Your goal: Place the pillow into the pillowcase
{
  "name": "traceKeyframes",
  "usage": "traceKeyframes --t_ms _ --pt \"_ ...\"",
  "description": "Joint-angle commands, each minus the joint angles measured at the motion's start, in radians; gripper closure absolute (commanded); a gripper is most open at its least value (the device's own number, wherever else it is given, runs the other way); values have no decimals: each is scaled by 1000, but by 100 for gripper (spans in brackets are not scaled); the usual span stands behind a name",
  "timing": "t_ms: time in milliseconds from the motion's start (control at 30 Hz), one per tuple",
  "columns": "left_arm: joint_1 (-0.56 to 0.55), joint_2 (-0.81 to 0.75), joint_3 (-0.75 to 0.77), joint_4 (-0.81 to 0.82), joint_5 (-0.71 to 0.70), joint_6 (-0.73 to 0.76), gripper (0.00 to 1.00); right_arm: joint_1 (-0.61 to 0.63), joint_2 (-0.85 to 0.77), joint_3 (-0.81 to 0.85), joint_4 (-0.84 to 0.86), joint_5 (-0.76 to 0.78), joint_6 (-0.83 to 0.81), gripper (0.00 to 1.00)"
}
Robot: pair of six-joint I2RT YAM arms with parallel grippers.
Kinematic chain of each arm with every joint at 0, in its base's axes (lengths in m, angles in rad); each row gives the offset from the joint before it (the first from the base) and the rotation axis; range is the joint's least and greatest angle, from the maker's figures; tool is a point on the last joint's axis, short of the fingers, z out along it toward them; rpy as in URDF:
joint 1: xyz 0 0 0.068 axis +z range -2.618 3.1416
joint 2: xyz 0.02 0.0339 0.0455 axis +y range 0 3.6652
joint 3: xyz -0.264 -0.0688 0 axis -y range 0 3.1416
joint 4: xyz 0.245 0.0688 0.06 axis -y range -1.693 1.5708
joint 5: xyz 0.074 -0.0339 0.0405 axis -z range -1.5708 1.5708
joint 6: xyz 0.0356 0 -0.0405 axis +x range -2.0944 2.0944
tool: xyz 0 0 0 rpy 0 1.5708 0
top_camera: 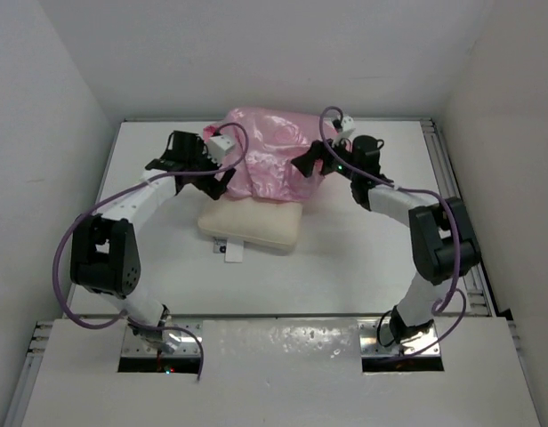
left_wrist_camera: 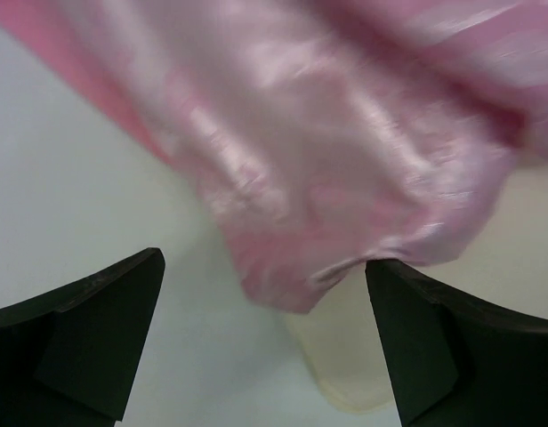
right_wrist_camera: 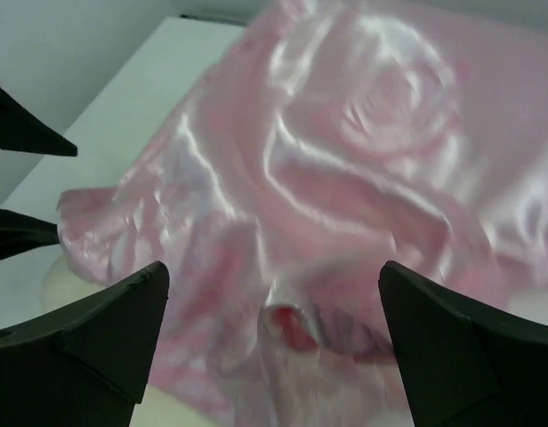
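The pillowcase point(top_camera: 265, 151) lies bunched over the pillow's point(top_camera: 252, 224) far half, centre frame on the table point(top_camera: 363, 258). The left end effector point(left_wrist_camera: 263, 262) and right end effector point(right_wrist_camera: 272, 267) both gape apart, holding nothing. I'd pinch each hem corner low, then pull evenly toward the bottom of the frame.

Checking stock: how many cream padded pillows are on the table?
1: the cream padded pillow, centre of the white table, far end under the shiny pink satin pillowcase; another could hide beneath.
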State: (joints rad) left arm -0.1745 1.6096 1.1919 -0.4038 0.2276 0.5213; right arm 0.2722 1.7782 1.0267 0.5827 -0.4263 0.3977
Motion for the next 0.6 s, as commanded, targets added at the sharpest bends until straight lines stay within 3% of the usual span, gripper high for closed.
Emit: traceKeyframes --t_ms 0,67,100,200,400,567 --pt "-104 -19 81 -21 36 57 6 -80 -182 -177 100 149 281 1" --pt "-175 -20 109 -81 23 88 8 -102 -259 -227 -36 248 343 1" --pt "-222 -8 142 -122 1 114 9 -100 -337 -241 -187 343 343 1" --pt "-273 21 170 -145 -40 152 10 -32 -449 -342 -337 458 412 1" --pt "-264 116 132 -23 -167 135 7 249 -658 -549 -362 742 895 1" --pt "-266 171 120 123 -143 100 6 502 -539 -614 -172 822 1263 1"
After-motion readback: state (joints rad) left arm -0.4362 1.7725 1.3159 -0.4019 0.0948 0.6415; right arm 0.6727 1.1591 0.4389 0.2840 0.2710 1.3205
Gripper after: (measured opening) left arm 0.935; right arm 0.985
